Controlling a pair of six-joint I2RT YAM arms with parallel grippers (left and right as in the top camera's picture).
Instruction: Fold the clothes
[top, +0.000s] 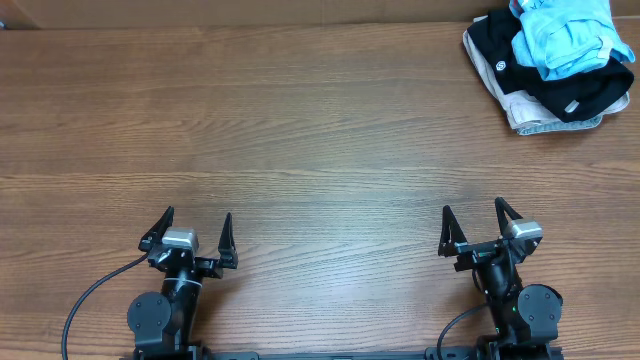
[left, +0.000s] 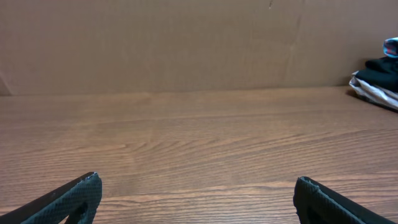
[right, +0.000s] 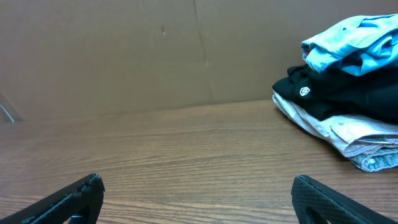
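A light sky-blue T-shirt lies crumpled on top of a pile at the table's far right corner. It also shows in the right wrist view, and a small corner of it in the left wrist view. My left gripper is open and empty near the front edge at the left, its fingertips wide apart over bare wood. My right gripper is open and empty near the front edge at the right, fingertips wide apart. Both are far from the shirt.
Under the blue shirt lies a black garment with white round logos, and under that a white/beige folded garment. A brown cardboard wall stands behind the wooden table.
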